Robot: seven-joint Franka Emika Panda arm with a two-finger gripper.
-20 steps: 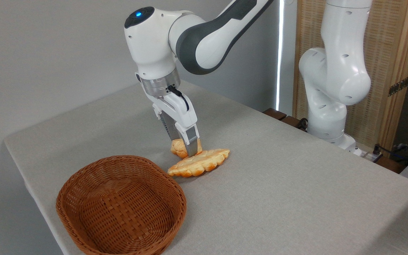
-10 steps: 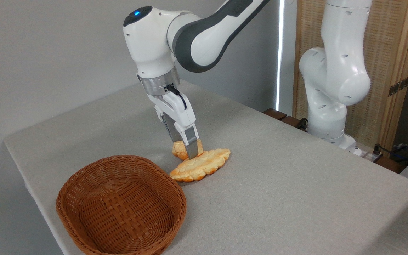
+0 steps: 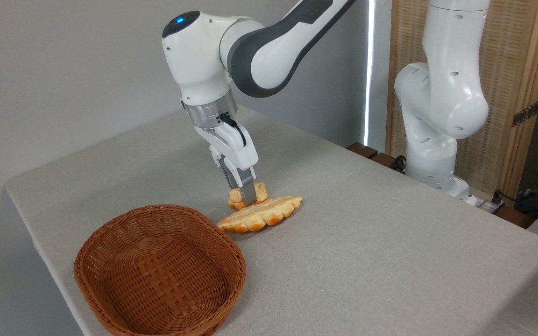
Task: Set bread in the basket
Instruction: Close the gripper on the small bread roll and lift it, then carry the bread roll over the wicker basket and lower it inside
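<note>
Pincer (image 3: 245, 195): fingers pinching the bread (image 3: 246, 194), near finger crossing the bun's front, far finger hidden behind it. Over the last second the pincer has closed on the bun without rising; bun sits no higher than it did, pale crust now showing either side of the near finger.

Reading: grasp looks to have taken. Cannot tell whether the bun's underside is fully clear of the worktop (image 3: 381, 252).

Just below and in front of the pincer: braided loaf (image 3: 260, 214), lying flat, its back edge touching or nearly touching the bun. It has shifted slightly as the fingers closed, its near end now a little further left. Risk of it dragging along.

Further out, forward and to the left of the pincer: basket (image 3: 157, 273), nothing in it, well apart from the bun, near the loaf's end.
</note>
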